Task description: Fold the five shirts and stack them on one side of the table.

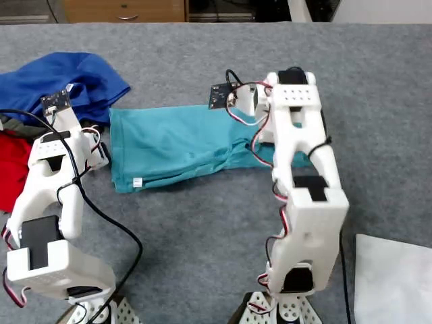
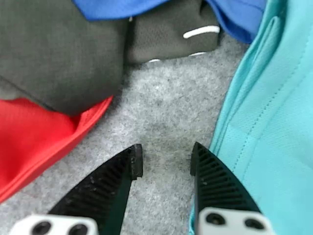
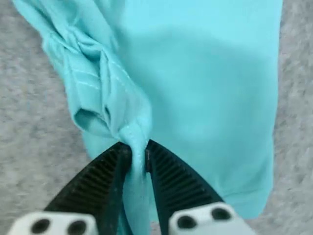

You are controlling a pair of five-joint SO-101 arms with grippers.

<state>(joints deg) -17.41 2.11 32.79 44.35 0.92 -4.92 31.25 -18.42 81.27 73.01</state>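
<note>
Red shirt (image 1: 9, 172), perhaps half off-frame.

The left arm (image 1: 50, 189) stretches forward, left tool (image 2: 166, 161) low with jaws apart; the right arm (image 1: 307, 182) stretches forward too, right tool (image 3: 139, 152) clamped on the teal shirt (image 3: 205, 73)

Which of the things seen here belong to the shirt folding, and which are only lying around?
Job: teal shirt, pinched by the right gripper; blue shirt; red shirt; dark shirt; open left gripper.
Lying about: wooden drawers behind the table; white sheet, maybe a shirt, unclear.
</note>
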